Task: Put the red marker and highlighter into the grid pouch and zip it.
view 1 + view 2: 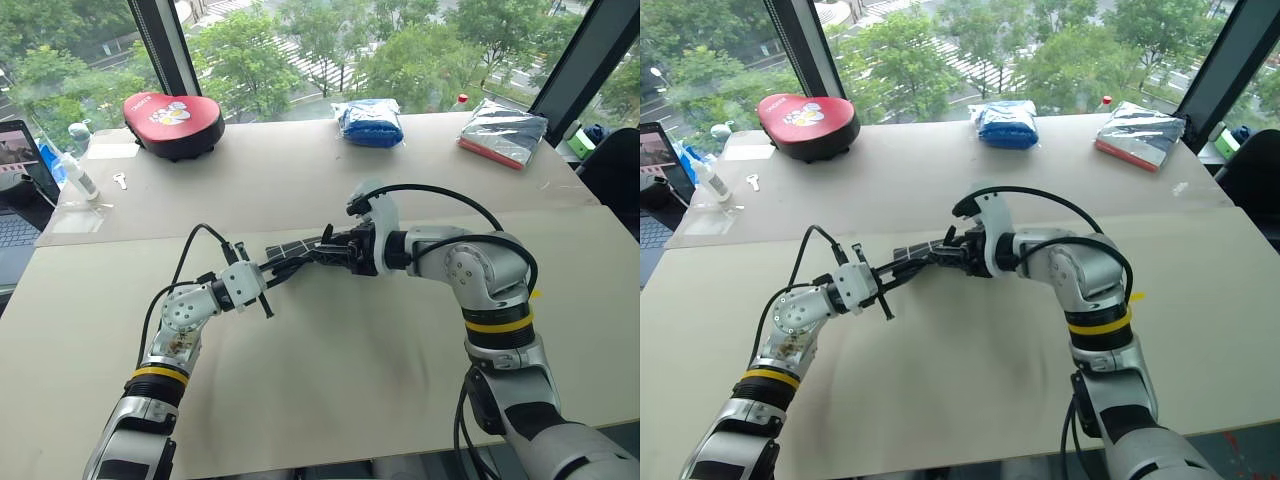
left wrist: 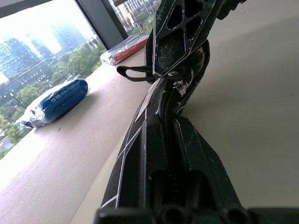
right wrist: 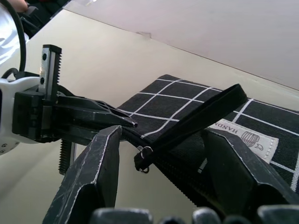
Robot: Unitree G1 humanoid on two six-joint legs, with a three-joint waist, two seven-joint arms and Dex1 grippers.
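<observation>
The grid pouch [image 1: 298,247], black with white lines, is held off the table between my two grippers. My left gripper [image 1: 272,272] is shut on the pouch's zipper edge at its near end; the left wrist view looks along the zipper [image 2: 167,140]. My right gripper [image 3: 163,135] is open at the far end. Its two fingers [image 3: 93,172] stand either side of the black zipper pull strap [image 3: 198,119] without touching it. A white label [image 3: 243,136] shows on the pouch. The red marker and the highlighter are out of view.
At the table's far side lie a red heart-shaped case [image 1: 172,122], a blue bag [image 1: 370,122] and a silver-and-red package [image 1: 505,132]. A laptop [image 1: 15,200] and a small bottle [image 1: 80,178] sit at the left edge. Bare beige tabletop [image 1: 350,380] lies under the arms.
</observation>
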